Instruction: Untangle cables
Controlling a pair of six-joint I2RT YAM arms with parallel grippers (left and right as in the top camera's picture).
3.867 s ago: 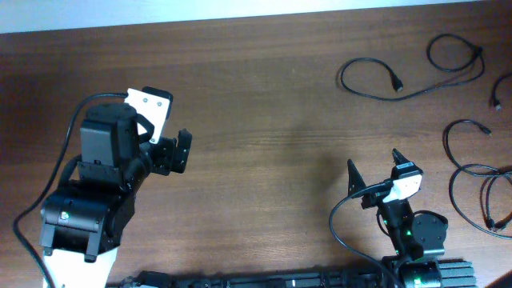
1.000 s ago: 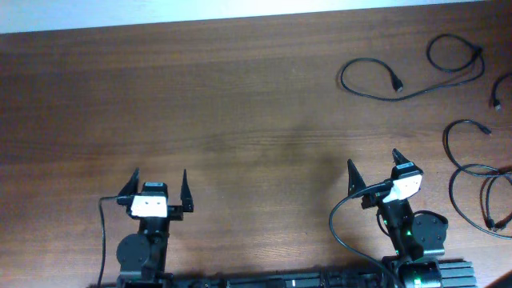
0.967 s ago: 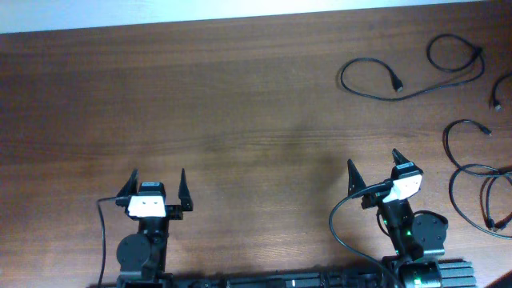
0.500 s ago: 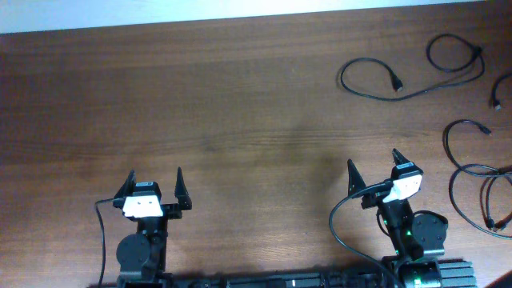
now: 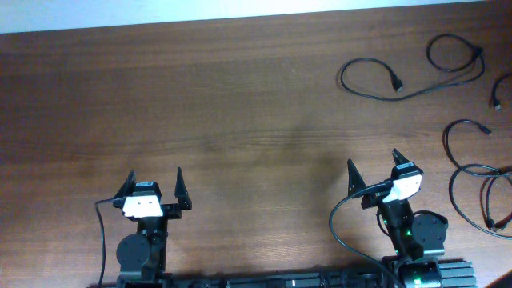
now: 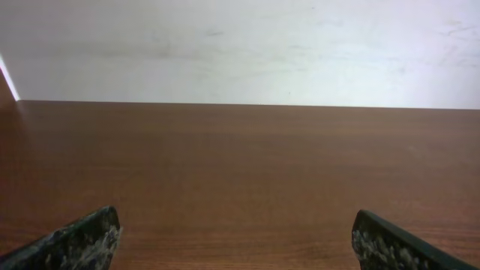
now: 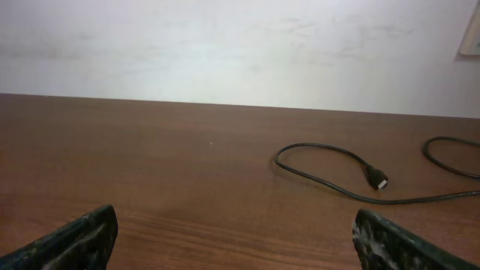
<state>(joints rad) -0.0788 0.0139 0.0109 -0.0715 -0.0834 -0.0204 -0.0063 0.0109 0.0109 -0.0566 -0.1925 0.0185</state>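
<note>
Thin black cables lie apart on the right of the wooden table. One long cable (image 5: 416,92) with a plug end curves across the far right; it also shows in the right wrist view (image 7: 330,180). Another cable (image 5: 450,140) lies lower right, and looped cables (image 5: 480,170) sit at the right edge. My left gripper (image 5: 154,178) is open and empty at the front left, far from the cables. My right gripper (image 5: 373,164) is open and empty at the front right, a little left of the loops. In both wrist views the fingertips (image 6: 82,240) (image 7: 390,244) stand wide apart over bare wood.
A white wall (image 6: 240,45) runs behind the table's far edge. A pale object (image 5: 502,84) shows on the wall. The arm bases (image 5: 416,240) stand along the front edge.
The left arm has folded back from the mid-left of the table to its base at the front left, gripper open. The right arm and the cables have not moved.
</note>
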